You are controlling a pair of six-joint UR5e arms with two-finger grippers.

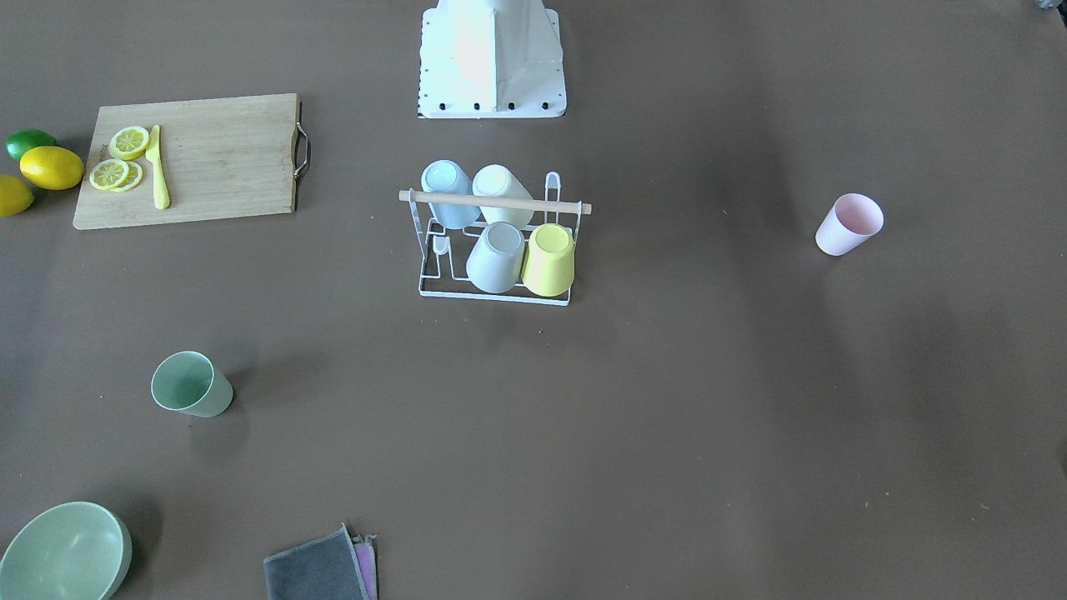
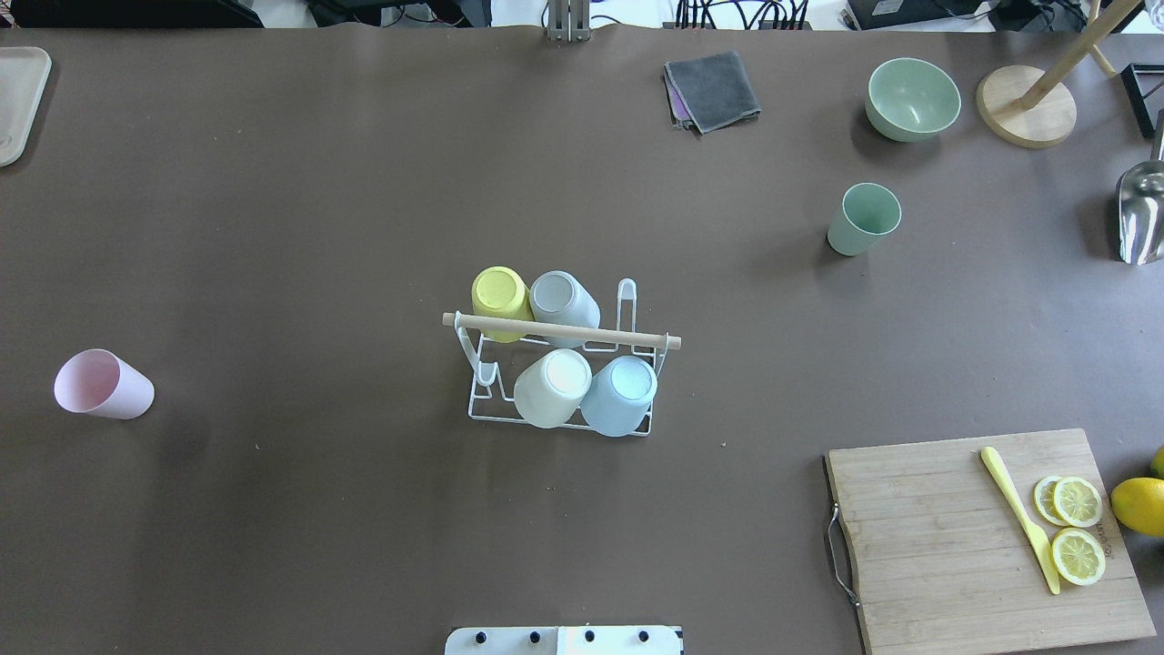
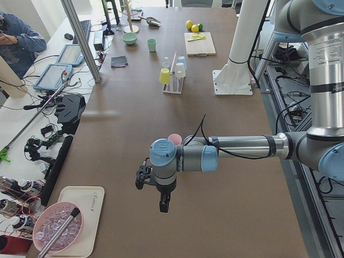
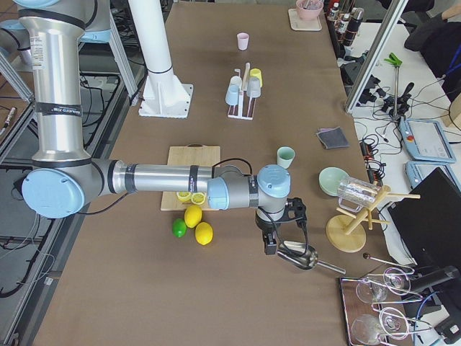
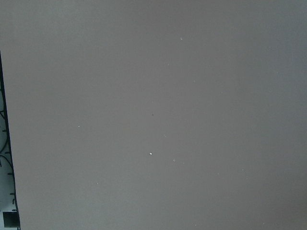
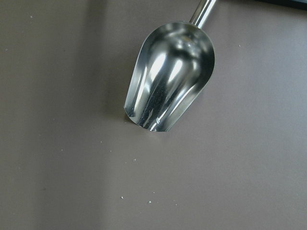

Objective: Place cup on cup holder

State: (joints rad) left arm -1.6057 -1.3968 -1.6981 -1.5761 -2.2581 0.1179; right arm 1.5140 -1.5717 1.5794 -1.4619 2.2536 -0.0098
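The cup holder is pictured at the centre of a brown-covered desk. Its wooden rod is laid from 9 to 3 o'clock in the overhead view, and four cups are upturned on its prongs. A pink cup is stood mouth-up at its 9 o'clock and a green cup at 2 o'clock, both well apart from it. Cluttered workbenches are ranged beside the desk. The cutting board stamp cannot be read. Whether the fingers of the left gripper and right gripper are clenched cannot be told.

Even, soft light; faint shadows; glare on the scoop.
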